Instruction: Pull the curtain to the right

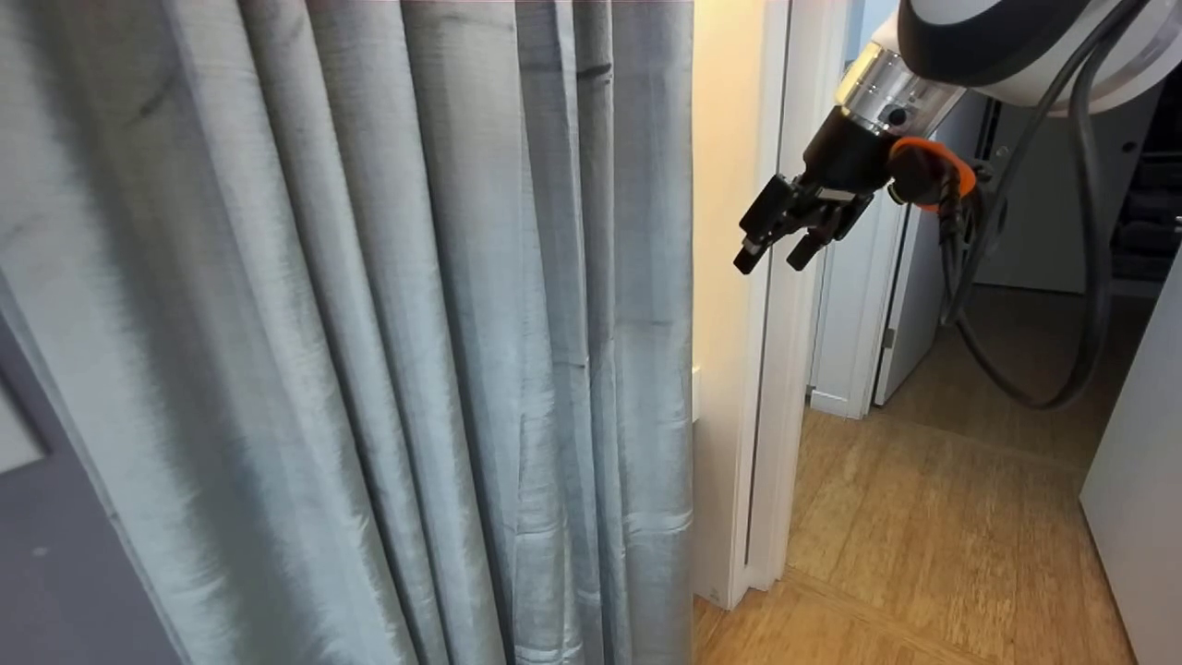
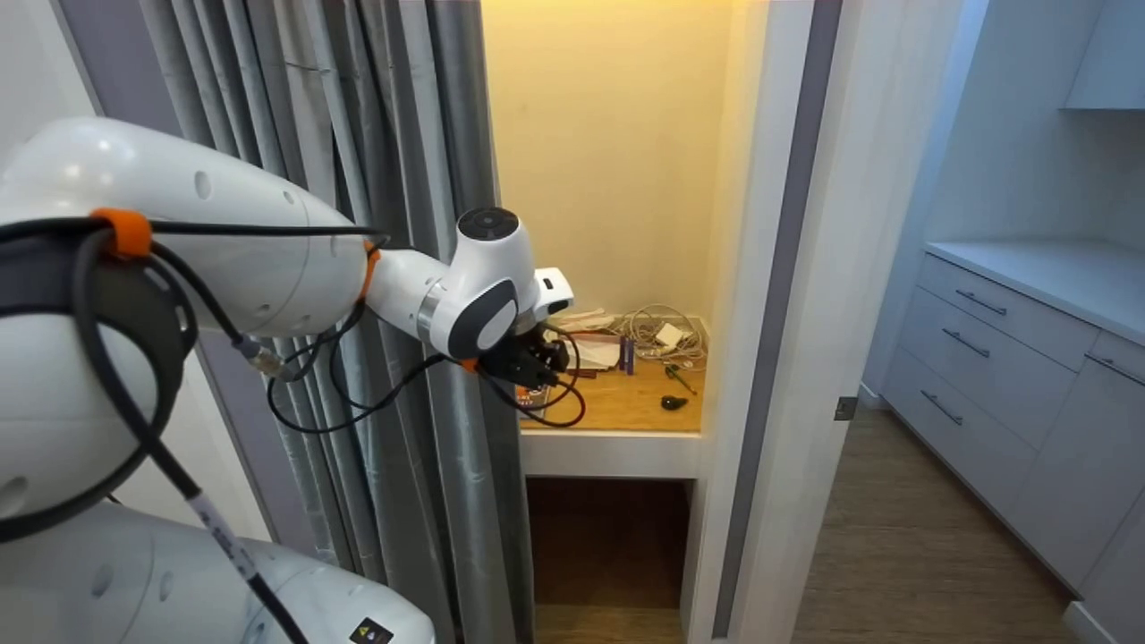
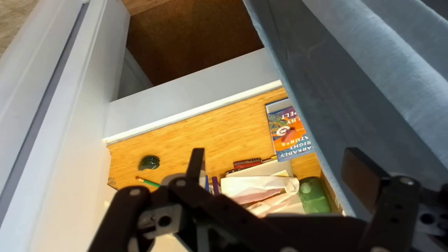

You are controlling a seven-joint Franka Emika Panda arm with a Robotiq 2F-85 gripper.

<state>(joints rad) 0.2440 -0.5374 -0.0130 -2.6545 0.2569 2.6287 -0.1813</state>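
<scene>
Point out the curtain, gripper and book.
Curtain (image 1: 388, 332), in an exterior view: on the pleats, mid-cloth.
Gripper (image 1: 774, 259), in an exterior view: midway between its fingertips.
Book (image 3: 298, 138), in the wrist view: orange part of its cover.

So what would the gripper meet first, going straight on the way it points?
Likely the curtain: in the wrist view, the gripper appears to straddle its edge, the wooden shelf lying beyond. Depth is unclear.

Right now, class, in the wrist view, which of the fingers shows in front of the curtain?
Of the fingers, the one nearer the picture's right edge: its tip overlaps the curtain, while its partner's tip shows against the wooden desktop.
</scene>
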